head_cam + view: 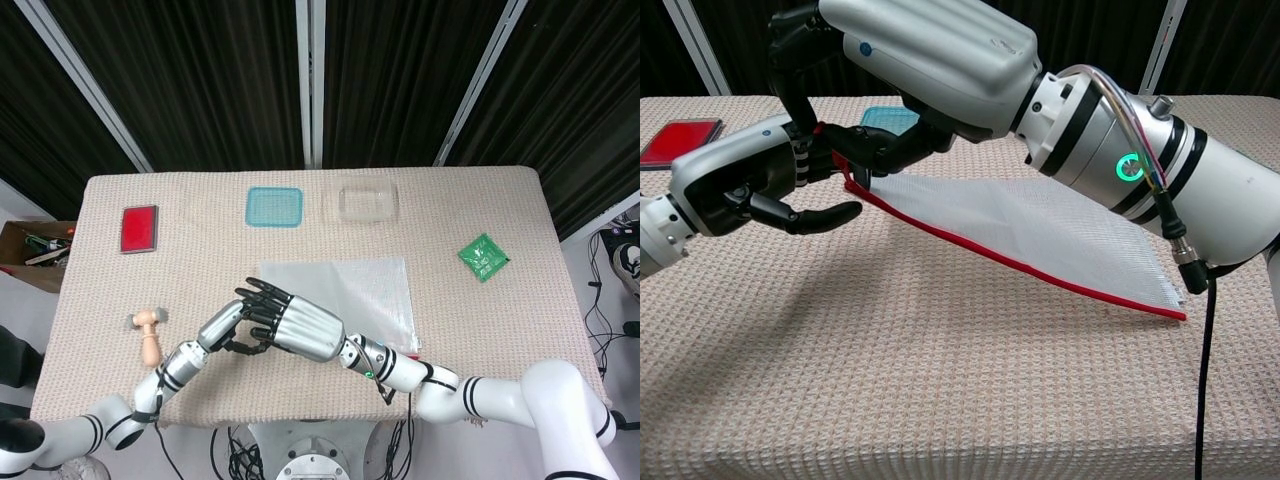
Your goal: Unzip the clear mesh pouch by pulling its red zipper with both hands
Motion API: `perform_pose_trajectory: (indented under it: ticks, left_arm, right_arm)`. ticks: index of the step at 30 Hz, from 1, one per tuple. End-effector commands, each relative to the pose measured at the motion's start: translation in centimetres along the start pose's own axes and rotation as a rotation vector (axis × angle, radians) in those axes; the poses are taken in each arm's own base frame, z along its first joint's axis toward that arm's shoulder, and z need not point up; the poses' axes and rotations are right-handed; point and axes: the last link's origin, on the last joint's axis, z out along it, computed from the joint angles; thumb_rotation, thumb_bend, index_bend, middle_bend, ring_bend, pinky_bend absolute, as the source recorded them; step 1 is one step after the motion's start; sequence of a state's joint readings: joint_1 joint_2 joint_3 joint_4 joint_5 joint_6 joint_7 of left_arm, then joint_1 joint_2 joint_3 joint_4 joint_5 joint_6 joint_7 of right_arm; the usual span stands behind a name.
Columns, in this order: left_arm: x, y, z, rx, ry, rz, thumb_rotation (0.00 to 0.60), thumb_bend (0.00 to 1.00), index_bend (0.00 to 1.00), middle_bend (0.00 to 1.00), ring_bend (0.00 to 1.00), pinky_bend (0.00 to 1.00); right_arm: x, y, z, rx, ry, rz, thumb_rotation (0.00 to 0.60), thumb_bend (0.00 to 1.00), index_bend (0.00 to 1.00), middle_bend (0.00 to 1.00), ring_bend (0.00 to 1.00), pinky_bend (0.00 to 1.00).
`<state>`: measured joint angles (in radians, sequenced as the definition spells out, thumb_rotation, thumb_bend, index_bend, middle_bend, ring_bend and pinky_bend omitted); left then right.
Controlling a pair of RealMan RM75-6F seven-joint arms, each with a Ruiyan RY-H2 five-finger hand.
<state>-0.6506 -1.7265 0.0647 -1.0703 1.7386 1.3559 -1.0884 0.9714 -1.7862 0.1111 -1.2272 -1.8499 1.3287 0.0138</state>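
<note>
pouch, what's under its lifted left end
Under the raised end of the pouch, the chest view shows only bare table and shadow. Both hands, left and right, hold that corner; the right hand hides it in the head view.

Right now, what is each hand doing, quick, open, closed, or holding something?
Left hand: pinching the raised corner of the mesh pouch at the red zipper.
Right hand: gripping that same corner.

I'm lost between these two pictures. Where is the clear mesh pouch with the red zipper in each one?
Head view: the pouch is mid-table, its near left corner hidden under the two hands.
Chest view: the pouch slopes from the lifted left end down to the right, red zipper along its front edge.
Shared landmark: the blue tray behind it.
</note>
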Motion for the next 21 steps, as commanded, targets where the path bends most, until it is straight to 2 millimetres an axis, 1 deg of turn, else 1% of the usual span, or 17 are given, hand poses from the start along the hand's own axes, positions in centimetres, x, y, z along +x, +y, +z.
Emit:
perform_pose_trajectory:
  ticks: [1,4,9,13,17,21]
  left_arm:
    - [0.0,-0.1,0.1,0.003,-0.002,0.008,0.600,0.34,0.52,0.18,0.13,0.15]
    - [0.0,-0.2,0.1,0.006,-0.001,0.012,0.600,0.34,0.51,0.18,0.13,0.15]
    - [-0.2,-0.2,0.1,0.005,-0.003,0.005,0.600,0.35,0.58,0.18,0.13,0.15]
    - [-0.4,-0.2,0.2,0.007,-0.002,-0.028,0.600,0.38,0.63,0.20,0.13,0.15]
    - [-0.5,-0.2,0.1,0.007,0.000,-0.064,0.600,0.40,0.64,0.20,0.13,0.15]
    - [-0.6,-0.1,0.0,0.004,0.010,-0.146,0.600,0.41,0.64,0.20,0.13,0.15]
  right_arm:
    - [0.0,0.0,0.1,-0.001,0.000,0.004,0.600,0.55,0.93,0.32,0.01,0.00]
    - [-0.1,0.0,0.2,-0.002,0.003,0.007,0.600,0.55,0.93,0.32,0.01,0.00]
    - [-0.1,0.1,0.2,-0.004,0.005,0.010,0.600,0.55,0.93,0.32,0.01,0.00]
    - [-0.1,0.1,0.1,-0.002,0.006,0.008,0.600,0.55,0.94,0.32,0.01,0.00]
    - [0.0,0.2,-0.6,-0.007,0.018,-0.002,0.600,0.55,0.94,0.32,0.01,0.00]
    - [0.1,0.2,-1.6,-0.009,0.031,-0.014,0.600,0.55,0.94,0.32,0.01,0.00]
